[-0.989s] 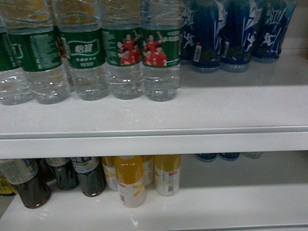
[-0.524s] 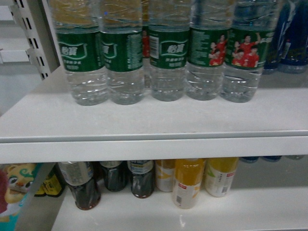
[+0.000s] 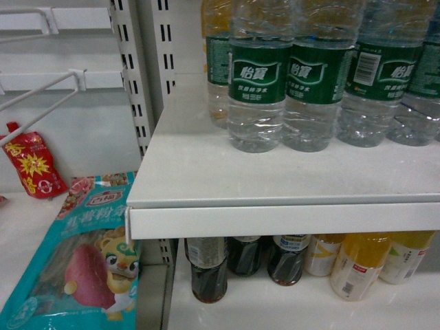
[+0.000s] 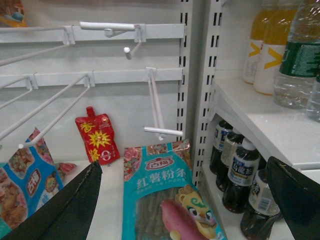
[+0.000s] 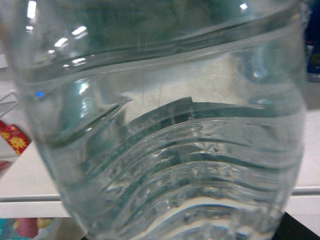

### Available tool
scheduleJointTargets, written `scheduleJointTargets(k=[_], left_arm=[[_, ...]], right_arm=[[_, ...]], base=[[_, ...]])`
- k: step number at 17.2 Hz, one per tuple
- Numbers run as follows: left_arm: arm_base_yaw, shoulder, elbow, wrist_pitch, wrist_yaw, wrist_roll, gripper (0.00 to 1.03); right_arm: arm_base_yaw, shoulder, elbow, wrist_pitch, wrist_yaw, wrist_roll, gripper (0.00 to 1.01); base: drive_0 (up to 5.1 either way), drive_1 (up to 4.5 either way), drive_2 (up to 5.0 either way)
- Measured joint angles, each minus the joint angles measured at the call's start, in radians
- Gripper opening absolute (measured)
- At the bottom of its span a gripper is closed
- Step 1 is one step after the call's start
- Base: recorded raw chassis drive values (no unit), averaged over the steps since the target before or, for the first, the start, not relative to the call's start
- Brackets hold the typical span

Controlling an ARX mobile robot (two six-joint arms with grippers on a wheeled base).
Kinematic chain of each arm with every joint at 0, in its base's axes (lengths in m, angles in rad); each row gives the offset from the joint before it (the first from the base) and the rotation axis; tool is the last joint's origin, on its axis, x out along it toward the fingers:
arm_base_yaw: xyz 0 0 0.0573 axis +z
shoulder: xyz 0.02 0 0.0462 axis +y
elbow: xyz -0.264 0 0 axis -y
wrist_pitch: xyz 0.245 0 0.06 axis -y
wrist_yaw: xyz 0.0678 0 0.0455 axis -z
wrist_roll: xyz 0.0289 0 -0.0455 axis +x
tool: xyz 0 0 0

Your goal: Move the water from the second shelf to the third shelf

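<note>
A clear ribbed water bottle [image 5: 165, 130] fills the right wrist view, sitting in my right gripper [image 5: 185, 227], which is shut on it; only a dark bit of one finger [image 5: 300, 227] shows at the bottom right. Several more water bottles with green labels [image 3: 258, 89] stand in a row on the white shelf [image 3: 206, 182] in the head view. Neither gripper shows in the head view. My left gripper [image 4: 184, 167] hangs open and empty in front of the neighbouring bay, its black fingers [image 4: 75, 205] spread wide over a teal packet [image 4: 165, 200].
On the shelf below stand dark tea bottles [image 3: 208, 271] and yellow drink bottles [image 3: 357, 265]. To the left, past a perforated upright [image 3: 130, 82], white wire hooks [image 3: 41, 113] stick out over a teal noodle packet [image 3: 82, 265] and a red pouch [image 3: 31, 165].
The head view has swung left: the water bottles slid to the right, the blue bottles left the frame, and the left bay with hooks and packets came into view.
</note>
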Motion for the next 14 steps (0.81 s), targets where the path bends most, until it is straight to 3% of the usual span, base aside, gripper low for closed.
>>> scheduleJointTargets(k=[1,3,10,12,14], left_arm=[[0.000,0.000,0.000,0.002,0.001,0.000,0.98],[0.000,0.000,0.000,0.000,0.004,0.000,0.98],[0.000,0.000,0.000,0.001,0.006,0.000,0.98],[0.000,0.000,0.000,0.001,0.006,0.000,0.98],[0.000,0.000,0.000,0.002,0.007,0.000,0.98]], right_arm=[[0.010,0.000,0.000,0.000,-0.018,0.001,0.40],[0.004,0.000,0.000,-0.005,0.005,0.003,0.40],[0.005,0.000,0.000,-0.003,0.005,0.003,0.40],[0.024,-0.008,-0.043,0.130,0.077,0.008,0.40],[0.044,-0.017,-0.021,0.143,0.107,0.008,0.40]], base=[[0.0,0.00,0.0],[0.0,0.00,0.0],[0.0,0.00,0.0],[0.0,0.00,0.0],[0.0,0.00,0.0]])
